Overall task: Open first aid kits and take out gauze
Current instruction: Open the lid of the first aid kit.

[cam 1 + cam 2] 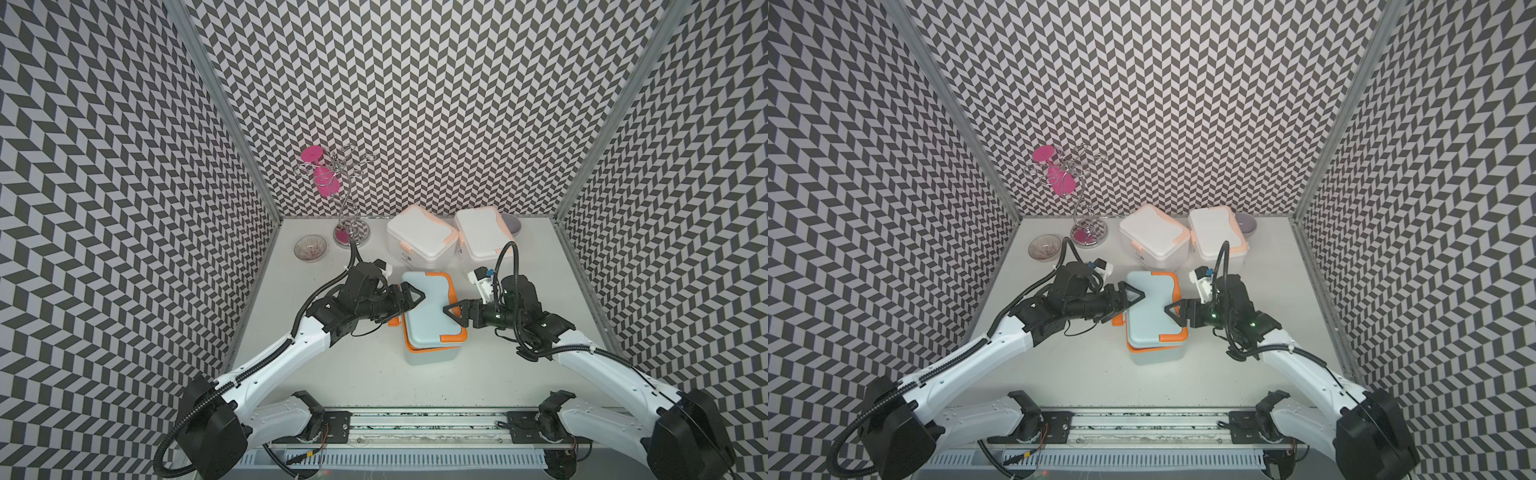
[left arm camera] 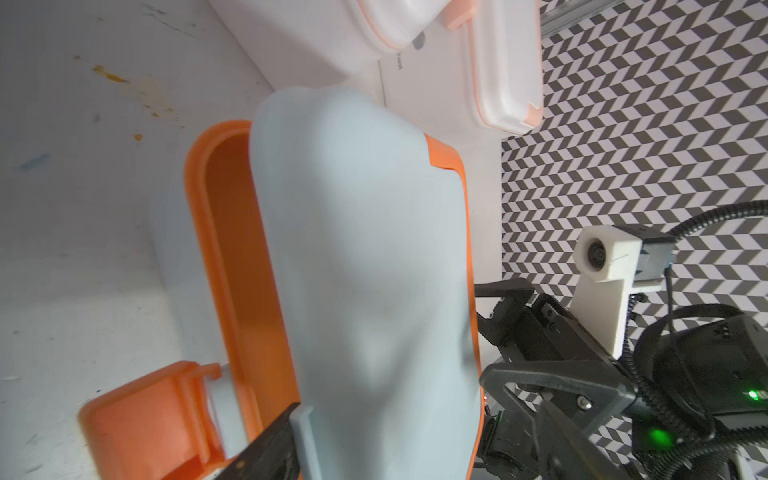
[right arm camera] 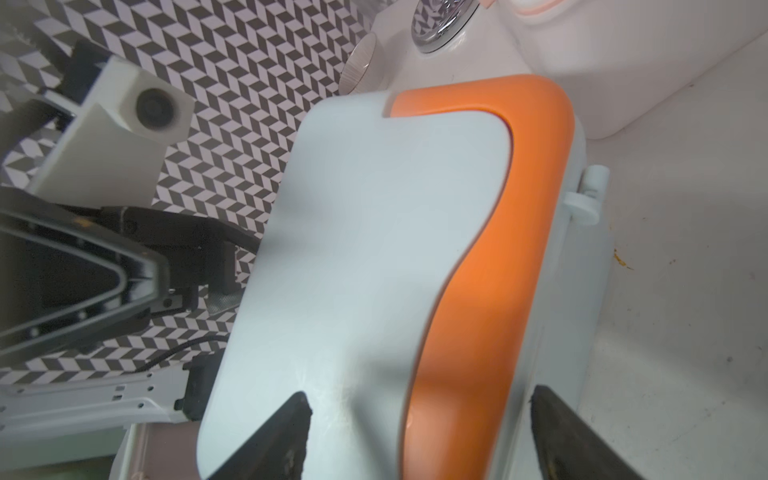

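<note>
The pale blue first aid kit (image 1: 432, 309) (image 1: 1150, 305) with orange trim stands mid-table. Its lid looks lifted on the left side; an orange inner rim (image 2: 224, 249) shows under it. An orange side latch (image 2: 145, 424) hangs flipped out. My left gripper (image 1: 417, 297) (image 1: 1137, 296) stands open around the lid's left edge, its lower finger (image 2: 270, 444) against the edge tab. My right gripper (image 1: 451, 311) (image 1: 1170, 311) (image 3: 419, 419) is open, its jaws straddling the lid's right edge and orange handle (image 3: 490, 270). Two white kits (image 1: 419, 232) (image 1: 482, 228) stand shut behind. Gauze is hidden.
A ribbed glass bowl (image 1: 309, 248) sits at the back left. Beside it a wire stand (image 1: 351, 232) carries a pink goblet (image 1: 326, 183). A grey bowl (image 1: 513, 222) peeks from behind the right white kit. Patterned walls close in three sides.
</note>
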Controlling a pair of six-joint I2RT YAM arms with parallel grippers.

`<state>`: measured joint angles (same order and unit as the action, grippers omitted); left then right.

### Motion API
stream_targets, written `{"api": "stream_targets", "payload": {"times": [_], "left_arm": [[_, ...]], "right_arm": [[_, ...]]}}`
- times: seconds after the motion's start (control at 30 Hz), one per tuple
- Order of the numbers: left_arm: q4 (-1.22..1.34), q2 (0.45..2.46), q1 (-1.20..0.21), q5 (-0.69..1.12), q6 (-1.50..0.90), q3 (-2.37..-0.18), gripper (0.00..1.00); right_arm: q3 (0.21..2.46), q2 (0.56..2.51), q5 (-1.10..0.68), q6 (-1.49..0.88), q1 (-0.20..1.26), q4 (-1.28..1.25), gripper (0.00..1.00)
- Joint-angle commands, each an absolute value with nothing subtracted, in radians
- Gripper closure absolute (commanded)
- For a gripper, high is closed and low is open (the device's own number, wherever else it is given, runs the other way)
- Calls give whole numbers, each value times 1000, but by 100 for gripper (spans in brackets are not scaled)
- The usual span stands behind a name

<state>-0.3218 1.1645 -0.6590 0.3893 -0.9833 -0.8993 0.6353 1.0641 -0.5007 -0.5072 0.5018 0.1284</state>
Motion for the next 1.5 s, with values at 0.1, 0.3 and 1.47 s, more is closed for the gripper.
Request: {"api": "stream_targets", "payload": {"times": [0.1, 0.3, 1.47], "left_arm": [[-204, 1185, -666, 480, -1014, -907, 14], [-176, 1206, -678, 485, -1024, -938, 15], [-230, 1706, -893, 385, -921, -1612, 15]], "right_arm": [[645, 961, -341, -526, 508, 115, 4], [636, 916, -322, -532, 506, 116, 0], [706, 534, -101, -463, 503, 287, 11]]}}
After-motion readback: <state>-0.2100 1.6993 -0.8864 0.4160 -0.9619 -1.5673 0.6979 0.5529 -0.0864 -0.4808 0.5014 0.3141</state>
